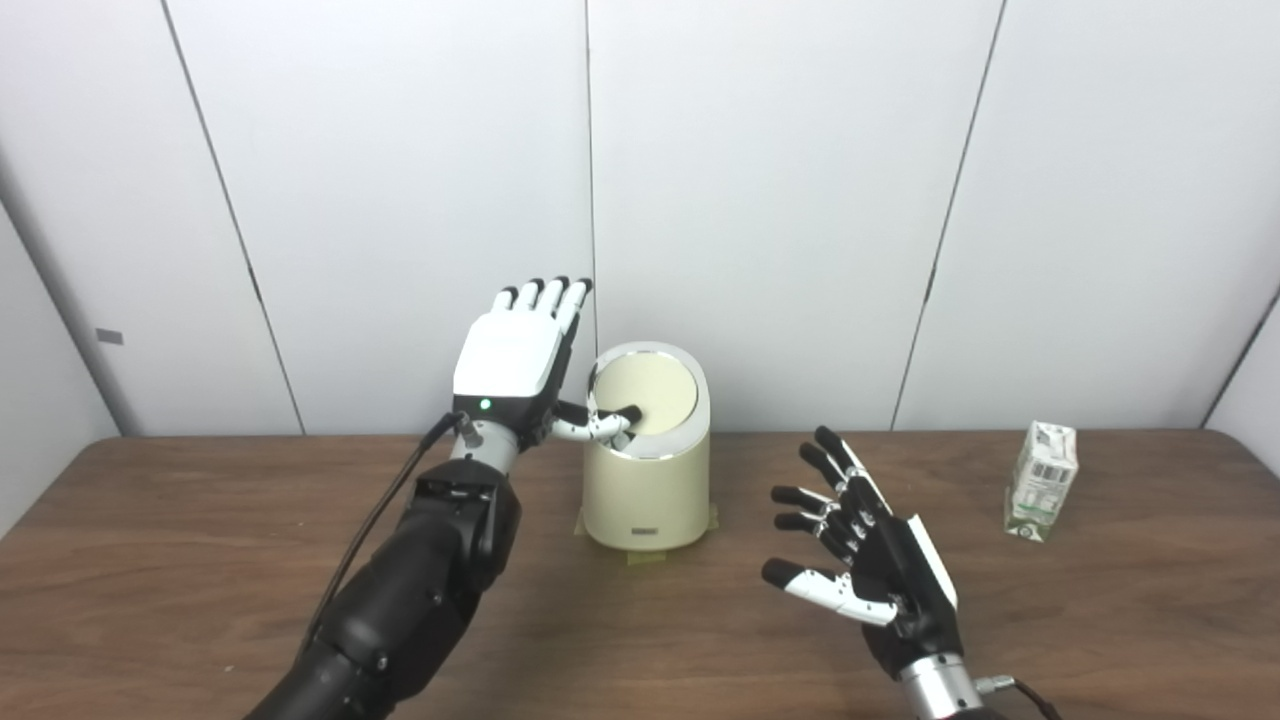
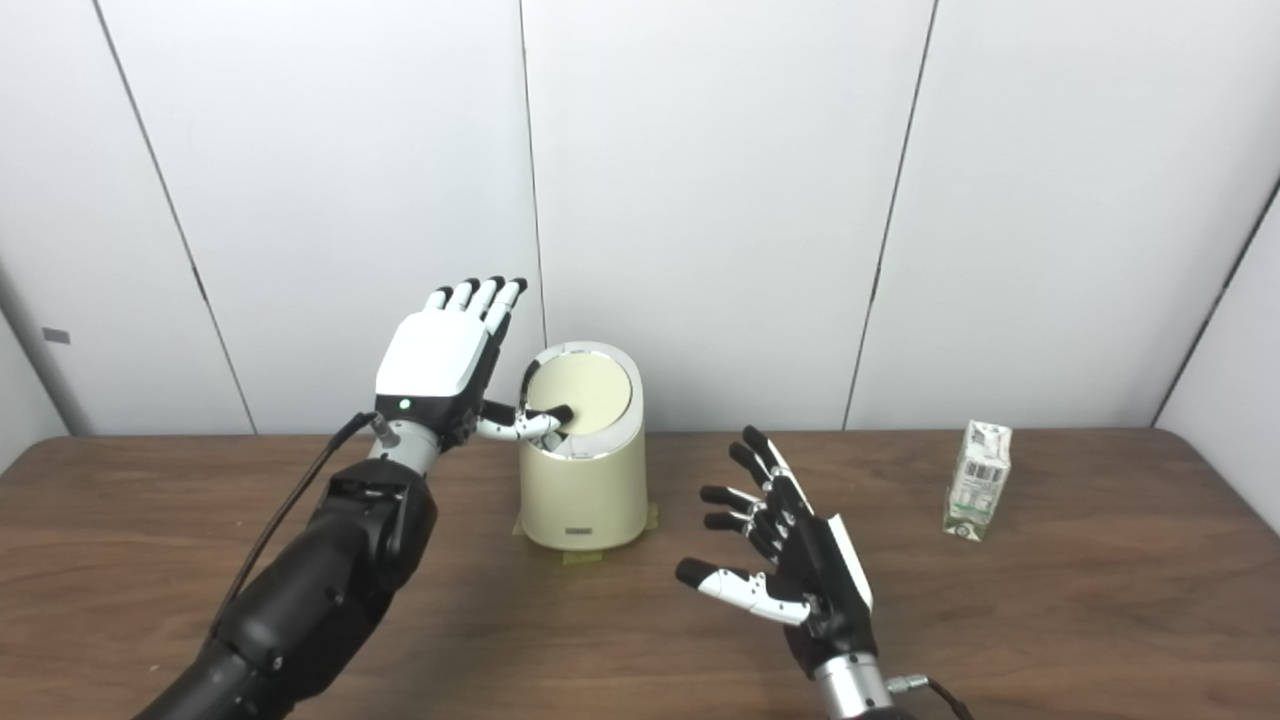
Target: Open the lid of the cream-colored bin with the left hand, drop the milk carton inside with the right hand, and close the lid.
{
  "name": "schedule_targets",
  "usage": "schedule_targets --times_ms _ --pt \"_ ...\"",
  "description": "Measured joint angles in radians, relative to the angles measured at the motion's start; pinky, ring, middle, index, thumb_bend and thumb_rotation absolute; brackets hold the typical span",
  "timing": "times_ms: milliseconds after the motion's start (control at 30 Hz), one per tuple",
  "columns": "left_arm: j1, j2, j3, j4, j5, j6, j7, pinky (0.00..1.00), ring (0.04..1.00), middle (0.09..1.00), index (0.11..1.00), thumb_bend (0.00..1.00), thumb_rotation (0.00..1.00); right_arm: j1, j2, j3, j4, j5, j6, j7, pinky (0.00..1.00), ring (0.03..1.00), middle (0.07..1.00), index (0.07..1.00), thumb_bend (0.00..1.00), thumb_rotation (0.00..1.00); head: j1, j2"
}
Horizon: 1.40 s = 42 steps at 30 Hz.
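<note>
**Thumb on the lid, carton waiting**

The cream-colored bin (image 1: pixel 648 470) stands near the back edge of the worktop (image 1: pixel 200 560), about midway along it, on what look like tape markers. Its round lid (image 1: pixel 655 390) sits within a chrome ring; I cannot tell whether it has begun to tilt. My left hand (image 1: pixel 512 365) stands upright just beside the bin's left side, fingers straight and together, pointing up, with only the thumb (image 1: pixel 605 422) reaching across the rim to touch the lid's near-left part. It grips nothing.

To do this step well, I judge I should press down steadily with the thumb at that edge so the lid swings, keep the palm off the bin wall so the bin does not slide, and hold the opening wide.

My right hand (image 1: pixel 865 560) hovers spread and empty above the worktop, right of the bin. The milk carton (image 1: pixel 1042 480) stands upright well apart, toward the right edge, untouched.
</note>
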Motion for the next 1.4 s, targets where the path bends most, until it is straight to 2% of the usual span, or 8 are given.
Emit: schedule_targets --times_ms 300,467,600,800,1000,1100,1200,1400 --pt "0.019 -0.028 0.191 -0.117 -0.172 -0.002 0.004 1.0 1.0 1.0 1.0 1.0 0.46 -0.001 -0.009 0.003 0.005 -0.001 0.0 0.001 0.65 0.758 0.928 0.939 0.79 0.2 0.015 -0.003" --pt "0.029 -0.037 0.36 -0.26 -0.38 0.045 -0.082 0.95 1.0 1.0 1.0 1.0 0.44 -0.001 -0.009 0.003 0.011 0.003 -0.001 0.002 0.67 0.768 0.927 0.938 0.79 0.21 0.014 -0.005" --pt "0.096 -0.039 0.474 -0.314 -0.613 0.05 -0.183 0.85 0.955 0.981 0.974 0.88 0.34 -0.001 -0.011 0.002 0.012 0.004 -0.001 0.002 0.68 0.768 0.927 0.937 0.78 0.2 0.014 -0.006" --pt "0.304 -0.039 0.492 -0.289 -0.765 -0.104 -0.226 0.63 0.712 0.763 0.791 0.69 0.1 0.0 -0.019 0.0 0.015 0.017 -0.001 0.007 0.67 0.777 0.938 0.945 0.78 0.19 0.011 -0.003" --pt "0.395 -0.057 0.531 -0.281 -0.829 -0.228 -0.199 0.46 0.584 0.693 0.729 0.66 0.07 0.0 -0.026 -0.009 0.027 0.025 -0.004 0.008 0.68 0.761 0.923 0.928 0.81 0.24 0.0 -0.009" --pt "0.421 -0.076 0.53 -0.254 -0.849 -0.324 -0.186 0.47 0.573 0.661 0.706 0.63 0.01 0.0 -0.024 -0.027 0.049 0.023 -0.021 -0.005 0.67 0.73 0.881 0.876 0.79 0.22 -0.014 -0.024" --pt "0.459 -0.094 0.525 -0.204 -0.861 -0.425 -0.183 0.55 0.594 0.663 0.698 0.65 0.06 -0.001 -0.016 -0.052 0.062 0.026 -0.037 -0.03 0.7 0.73 0.853 0.851 0.79 0.2 -0.046 -0.032" --pt "0.498 -0.105 0.513 -0.14 -0.846 -0.526 -0.172 0.59 0.625 0.679 0.694 0.66 0.04 -0.034 -0.073 -0.077 0.111 -0.039 -0.086 -0.052 0.64 0.728 0.849 0.849 0.78 0.19 -0.178 -0.063"
